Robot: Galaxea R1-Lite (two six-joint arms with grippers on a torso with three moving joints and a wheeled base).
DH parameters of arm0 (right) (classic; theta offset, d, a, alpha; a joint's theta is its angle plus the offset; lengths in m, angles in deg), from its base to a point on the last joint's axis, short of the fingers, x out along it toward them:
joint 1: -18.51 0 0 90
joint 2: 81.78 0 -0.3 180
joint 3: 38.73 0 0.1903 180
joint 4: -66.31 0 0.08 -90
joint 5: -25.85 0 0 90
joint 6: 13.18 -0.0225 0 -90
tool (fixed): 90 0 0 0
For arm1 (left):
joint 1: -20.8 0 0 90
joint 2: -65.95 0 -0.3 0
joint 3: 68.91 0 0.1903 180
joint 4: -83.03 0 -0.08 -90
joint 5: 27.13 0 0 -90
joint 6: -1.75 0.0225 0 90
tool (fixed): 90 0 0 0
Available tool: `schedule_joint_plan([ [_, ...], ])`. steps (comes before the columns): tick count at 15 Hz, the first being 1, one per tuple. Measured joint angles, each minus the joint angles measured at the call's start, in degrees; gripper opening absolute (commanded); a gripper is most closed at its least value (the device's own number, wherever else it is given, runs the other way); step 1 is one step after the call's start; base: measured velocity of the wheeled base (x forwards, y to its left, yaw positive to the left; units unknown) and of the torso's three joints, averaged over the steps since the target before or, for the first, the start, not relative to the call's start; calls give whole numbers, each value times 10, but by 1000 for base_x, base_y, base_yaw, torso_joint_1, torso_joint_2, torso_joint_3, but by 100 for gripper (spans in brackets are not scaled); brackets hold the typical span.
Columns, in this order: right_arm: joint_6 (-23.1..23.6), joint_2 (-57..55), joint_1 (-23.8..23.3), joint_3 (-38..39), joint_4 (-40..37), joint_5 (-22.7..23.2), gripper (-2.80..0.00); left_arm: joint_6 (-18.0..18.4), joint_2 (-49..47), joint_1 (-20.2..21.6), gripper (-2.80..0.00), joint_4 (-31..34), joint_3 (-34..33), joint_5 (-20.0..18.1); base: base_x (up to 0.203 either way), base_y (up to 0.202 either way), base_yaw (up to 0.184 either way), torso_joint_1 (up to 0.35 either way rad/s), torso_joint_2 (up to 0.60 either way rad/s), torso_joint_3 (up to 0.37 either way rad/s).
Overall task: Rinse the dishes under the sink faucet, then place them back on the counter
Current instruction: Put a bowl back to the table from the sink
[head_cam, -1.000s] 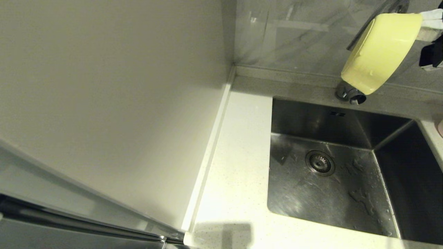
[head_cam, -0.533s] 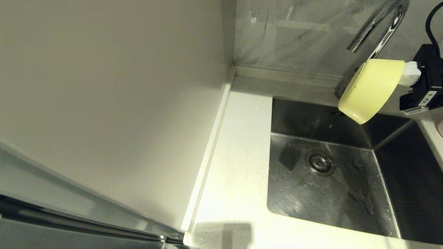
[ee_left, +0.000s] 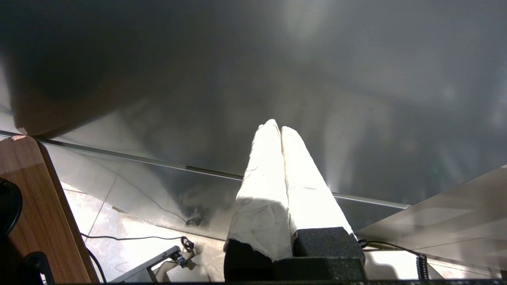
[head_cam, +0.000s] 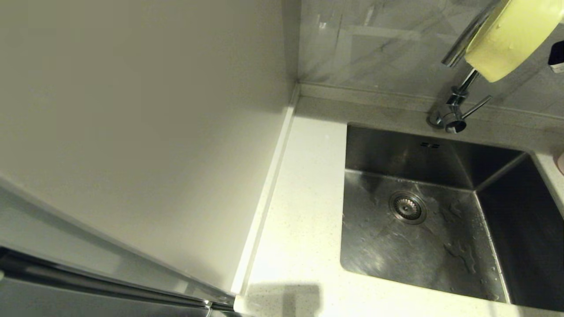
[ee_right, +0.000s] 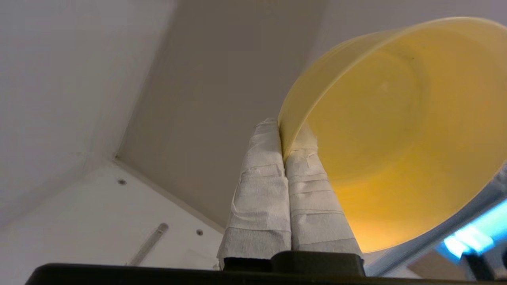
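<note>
The yellow-green bowl (head_cam: 513, 35) hangs tilted high at the back right, in front of the chrome faucet's (head_cam: 454, 103) curved spout and above the sink (head_cam: 440, 259). In the right wrist view my right gripper (ee_right: 282, 130) is shut on the rim of this bowl (ee_right: 388, 130), one finger inside and one outside. The bowl's inside looks empty. My left gripper (ee_left: 277, 126) is shut on nothing and parked low, away from the counter (head_cam: 304, 198). A sliver of the pale pink bowl (head_cam: 561, 162) shows at the right edge. The white bowl is out of view.
The sink floor is wet around the round drain (head_cam: 407, 207). The faucet's thin lever (head_cam: 478, 105) sticks out to the right of its base. A plain off-white wall panel (head_cam: 145, 132) fills the left side. A marbled backsplash (head_cam: 374, 44) rises behind the sink.
The bowl dipped toward the sink's back edge half a second ago, then rose up and to the right to the spout. The faucet base and lever show again. The left arm stayed still.
</note>
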Motion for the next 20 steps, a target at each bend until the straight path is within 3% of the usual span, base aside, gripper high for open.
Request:
schedule_joint_plan([
  [2,-21,1,-31,40,149,-29,-280,0,0,0,-280,0,0,0,0,0,0,0,0,0],
  [5,-83,2,-70,53,358,-168,-280,0,0,0,-280,0,0,0,0,0,0,0,0,0],
  [7,-105,1,-87,56,445,-260,-280,0,0,0,-280,0,0,0,0,0,0,0,0,0],
  [9,-107,0,-98,66,472,-325,-280,0,0,0,-280,0,0,0,0,0,0,0,0,0],
  [12,-107,7,-110,138,481,-332,-280,0,0,0,-280,0,0,0,0,0,0,0,0,0],
  [15,-107,21,-130,226,545,-335,-280,0,0,0,-280,0,0,0,0,0,0,0,0,0],
  [18,-107,27,-140,178,586,-348,-280,0,0,0,-280,0,0,0,0,0,0,0,0,0],
  [20,-107,29,-144,130,627,-322,-280,0,0,0,-280,0,0,0,0,0,0,0,0,0],
])
